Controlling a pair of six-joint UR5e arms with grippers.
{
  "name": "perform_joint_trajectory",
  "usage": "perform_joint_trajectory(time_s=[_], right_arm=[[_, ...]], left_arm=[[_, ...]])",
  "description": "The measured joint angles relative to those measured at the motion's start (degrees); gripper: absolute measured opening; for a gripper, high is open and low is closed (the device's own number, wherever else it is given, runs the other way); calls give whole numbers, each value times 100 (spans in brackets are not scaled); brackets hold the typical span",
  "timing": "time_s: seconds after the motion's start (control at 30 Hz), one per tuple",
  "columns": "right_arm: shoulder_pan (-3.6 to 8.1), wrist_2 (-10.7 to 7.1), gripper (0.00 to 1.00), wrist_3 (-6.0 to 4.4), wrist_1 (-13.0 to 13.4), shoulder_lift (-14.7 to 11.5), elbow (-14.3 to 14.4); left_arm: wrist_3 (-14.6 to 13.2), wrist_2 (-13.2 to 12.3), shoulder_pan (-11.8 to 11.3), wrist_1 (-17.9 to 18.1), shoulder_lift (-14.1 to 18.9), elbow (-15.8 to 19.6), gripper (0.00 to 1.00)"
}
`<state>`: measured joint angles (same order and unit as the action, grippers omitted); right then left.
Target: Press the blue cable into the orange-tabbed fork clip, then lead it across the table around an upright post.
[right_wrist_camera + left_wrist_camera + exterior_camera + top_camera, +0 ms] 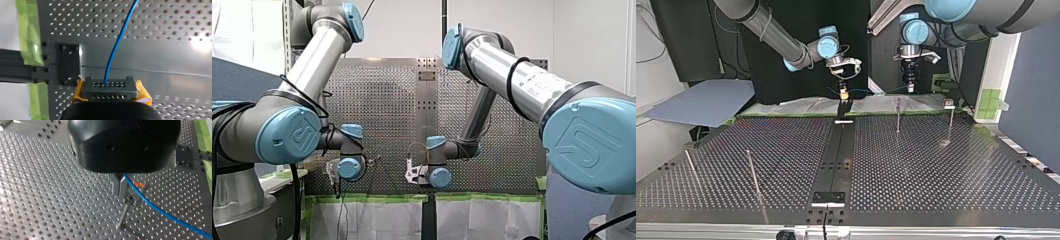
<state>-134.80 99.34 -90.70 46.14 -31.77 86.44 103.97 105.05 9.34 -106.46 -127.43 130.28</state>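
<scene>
In the left wrist view my left gripper point(120, 192) is shut, its metal fingers point(116, 187) pinching the blue cable point(160, 210), which trails off over the perforated plate. Just beyond the fingertips sit the orange tab of the fork clip point(139, 185) and a thin upright post point(124, 212). In the right wrist view my right gripper point(110, 94) has its yellow pads point(143, 93) shut on a dark connector block point(110, 88), and the blue cable point(117, 42) leaves that block. The top view shows my right gripper point(842, 95) near the far edge's middle and my left gripper point(910, 86) to its right.
Two upright posts point(898, 116) point(950, 124) stand at the top view's far right and two more slanted rods point(753, 172) point(691, 165) at its near left. A dark centre strip point(838, 150) splits the table. Green tape point(29, 32) lines the far edge.
</scene>
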Motion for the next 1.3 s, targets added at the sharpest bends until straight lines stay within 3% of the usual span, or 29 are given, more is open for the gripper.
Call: perform_joint_trajectory(time_s=[0.33, 0.53, 0.87, 1.3], right_arm=[[228, -2, 0, 28, -340, 138, -462], [303, -2, 0, 43, -495, 141, -592], [316, -38, 0, 72, -497, 146, -610], [297, -142, 0, 77, -504, 164, -606]], left_arm=[[169, -498, -107, -248, -229, -526, 0], [346, -563, -166, -262, -237, -640, 0], [286, -342, -331, -238, -235, -654, 0], [187, -643, -342, -243, -234, -655, 0]])
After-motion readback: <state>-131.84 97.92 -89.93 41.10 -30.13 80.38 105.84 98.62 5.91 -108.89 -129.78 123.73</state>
